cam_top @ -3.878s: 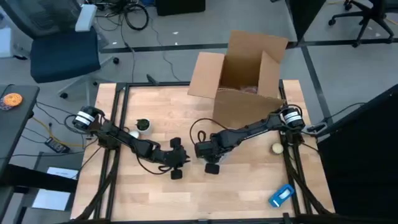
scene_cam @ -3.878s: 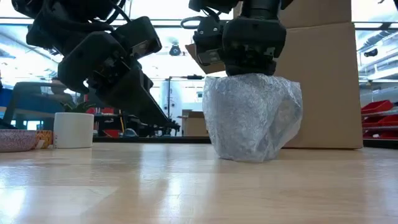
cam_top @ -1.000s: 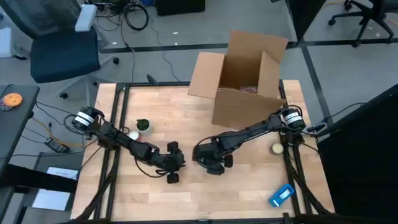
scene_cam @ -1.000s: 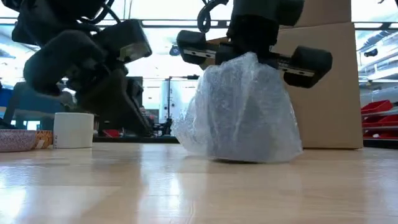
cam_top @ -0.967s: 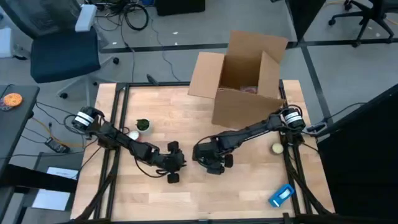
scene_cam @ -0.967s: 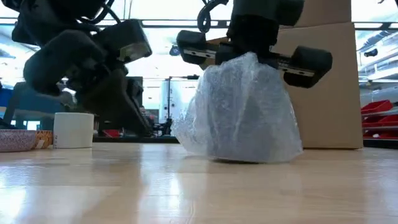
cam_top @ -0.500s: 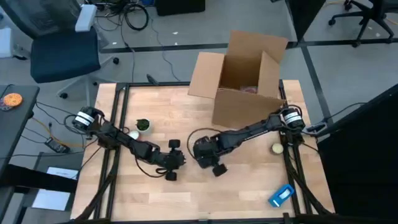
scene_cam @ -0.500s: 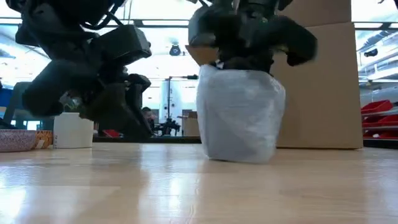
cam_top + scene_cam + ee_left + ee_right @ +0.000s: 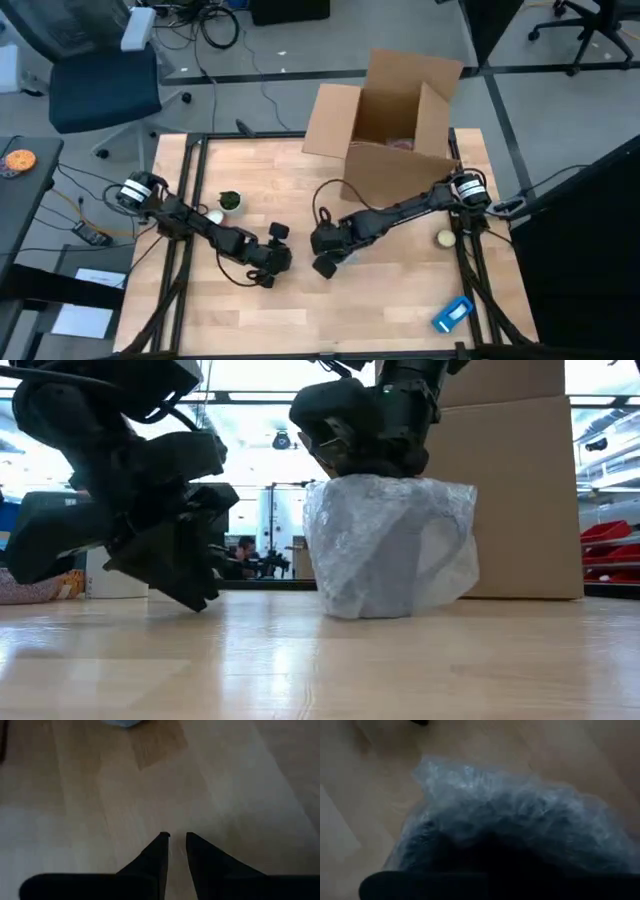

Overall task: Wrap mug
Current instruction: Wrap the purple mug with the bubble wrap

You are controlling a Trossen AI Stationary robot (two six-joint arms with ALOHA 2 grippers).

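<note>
The mug (image 9: pixel 385 545) stands upright on the wooden table (image 9: pixel 300 310), fully covered in clear bubble wrap (image 9: pixel 510 815); a handle-shaped bulge shows on one side (image 9: pixel 445 550). My right gripper (image 9: pixel 325 248) sits on top of the bundle (image 9: pixel 365 430), its fingers buried in the wrap. My left gripper (image 9: pixel 175 839) hangs low over bare table to the left of the mug (image 9: pixel 266 262), fingers a narrow gap apart with nothing between them. My right gripper comes down on the top of the wrapped mug (image 9: pixel 370 478) from above. The wrap and the gripper's own body hide the fingers, so which part they have and the kind of hold cannot be told. The bundle rests upright with its base on the table.
An open cardboard box (image 9: pixel 390 110) stands at the far side behind the mug. A white cup (image 9: pixel 213 215) and a green thing (image 9: pixel 230 201) sit at the left. A small pale ball (image 9: pixel 444 238) and a blue object (image 9: pixel 452 313) lie at the right.
My right gripper has turned about its upright axis on top of the bundle. The wrapped mug has turned about with it on the table, and the loose, flared wrap still stands out around the mug. My left gripper has drawn toward the table's left and come lower.
</note>
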